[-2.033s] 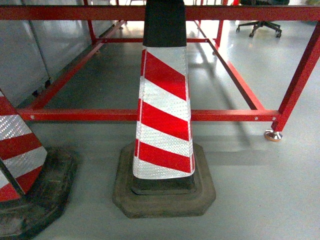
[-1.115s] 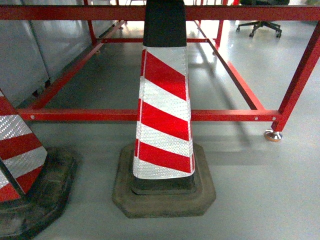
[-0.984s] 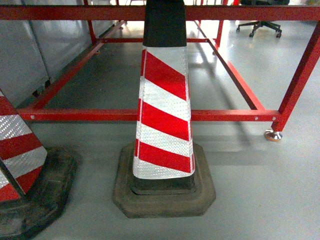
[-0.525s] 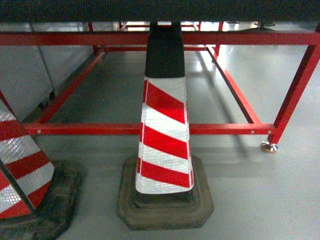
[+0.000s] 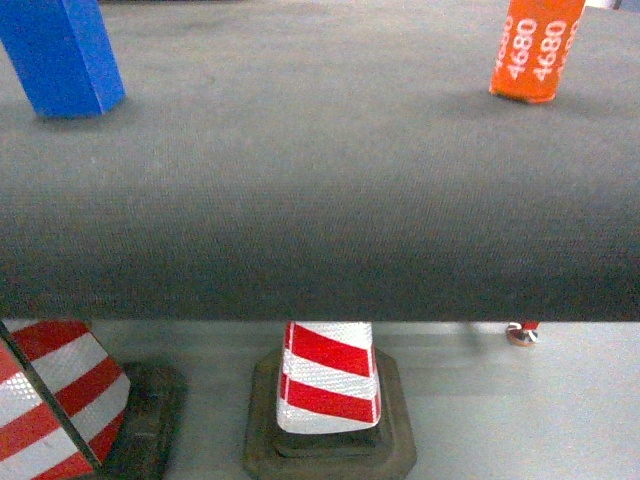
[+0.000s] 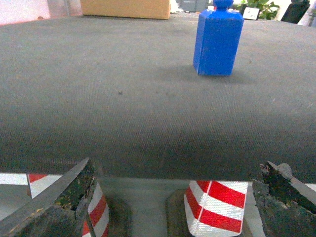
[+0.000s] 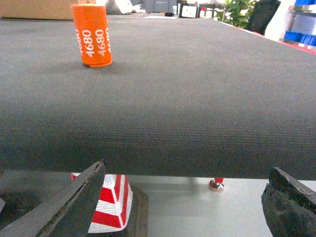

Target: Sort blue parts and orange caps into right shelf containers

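Left gripper [image 6: 173,207] spread wide, empty, fingertips at the bottom corners of its wrist frame, short of the table [image 6: 98,108] edge. Right gripper [image 7: 182,207] likewise spread, empty. Blue part [image 6: 217,38] stands upright, upper right of left wrist frame; orange cap [image 7: 92,34] upright, upper left of right wrist frame. Shelf containers in view, top right of right wrist frame. Advice: raise both arms clear of the edge before reaching in; close low on each piece to avoid tipping.
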